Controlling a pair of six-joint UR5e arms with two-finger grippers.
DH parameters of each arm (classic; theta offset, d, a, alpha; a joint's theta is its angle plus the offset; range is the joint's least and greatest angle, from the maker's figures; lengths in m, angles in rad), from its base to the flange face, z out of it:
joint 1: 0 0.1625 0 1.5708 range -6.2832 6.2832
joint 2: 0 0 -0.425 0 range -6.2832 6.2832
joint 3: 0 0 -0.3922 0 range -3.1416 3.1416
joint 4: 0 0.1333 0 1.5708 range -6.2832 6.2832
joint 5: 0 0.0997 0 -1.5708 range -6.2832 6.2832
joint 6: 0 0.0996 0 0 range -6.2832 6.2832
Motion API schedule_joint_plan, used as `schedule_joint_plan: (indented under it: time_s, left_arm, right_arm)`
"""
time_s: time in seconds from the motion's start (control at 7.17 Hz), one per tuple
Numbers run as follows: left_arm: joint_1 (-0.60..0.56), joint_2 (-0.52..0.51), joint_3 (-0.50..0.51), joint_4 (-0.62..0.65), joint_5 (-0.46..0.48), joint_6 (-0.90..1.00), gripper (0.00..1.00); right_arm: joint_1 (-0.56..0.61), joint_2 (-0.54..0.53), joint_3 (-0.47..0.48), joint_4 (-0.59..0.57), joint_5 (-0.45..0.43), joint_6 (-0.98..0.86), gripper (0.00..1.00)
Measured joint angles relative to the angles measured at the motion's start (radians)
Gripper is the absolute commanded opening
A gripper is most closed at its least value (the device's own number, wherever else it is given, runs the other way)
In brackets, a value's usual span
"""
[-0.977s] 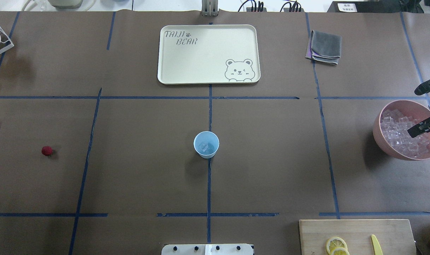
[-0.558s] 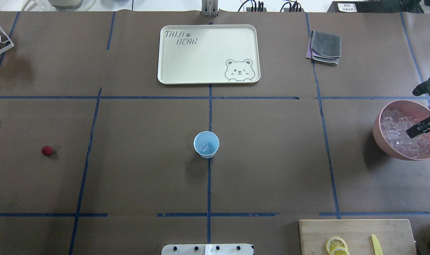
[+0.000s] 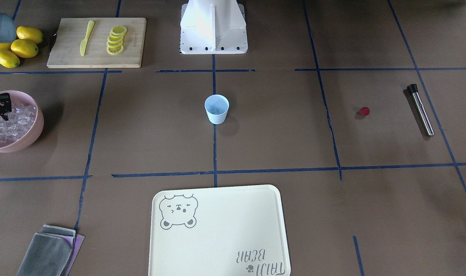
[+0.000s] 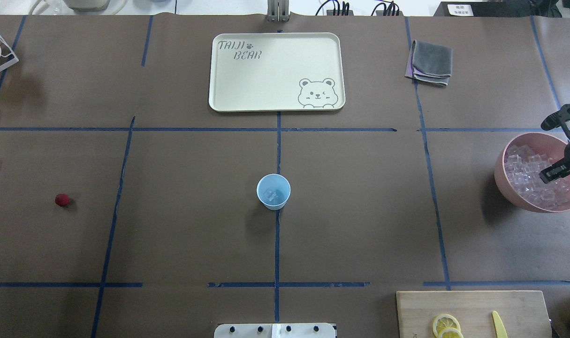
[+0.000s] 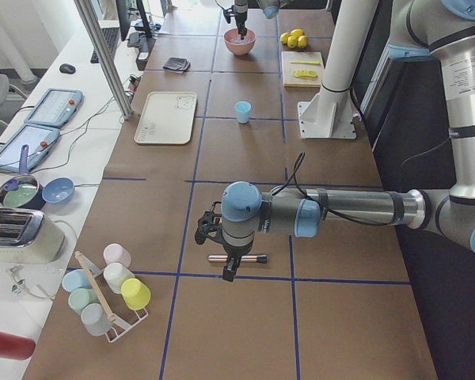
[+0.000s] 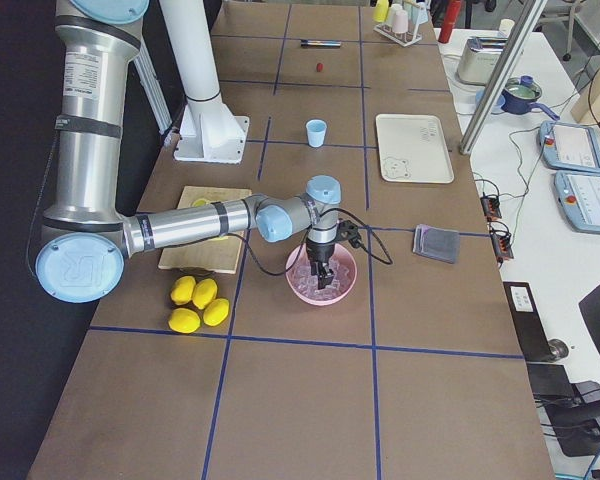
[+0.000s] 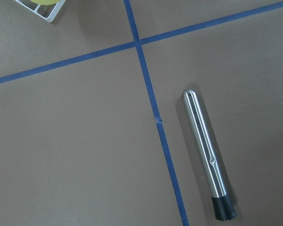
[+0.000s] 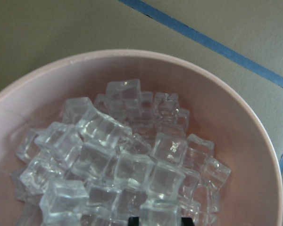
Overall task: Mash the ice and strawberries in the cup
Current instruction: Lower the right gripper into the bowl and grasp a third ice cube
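Hovering with its fingers [image 8: 133,222] apart over the small clear ice cubes [image 8: 132,165] in the large pink bowl [image 4: 499,176], the right hand [image 8: 159,220] may pinch a slippery cube off-centre and lose it before the small pale blue plastic cup [image 4: 273,191] at the middle of the desk [image 4: 360,211].

The cream tray [image 4: 275,80] bears the printed words "TAIJI BEAR".
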Motion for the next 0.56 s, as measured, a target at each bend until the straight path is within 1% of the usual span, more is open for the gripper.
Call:
schedule_joint_plan:
  time_s: [0.28, 0.56]
  left_arm:
    - [0.000, 0.000, -0.001, 0.000, 0.000, 0.000, 1.00]
    - [0.000, 0.000, -0.002, 0.000, 0.000, 0.000, 1.00]
  right_arm:
    - [0.001, 0.002, 0.001, 0.000, 0.006, -0.001, 0.08]
    - [0.048, 0.003, 0.027, -0.004, 0.007, -0.001, 0.08]
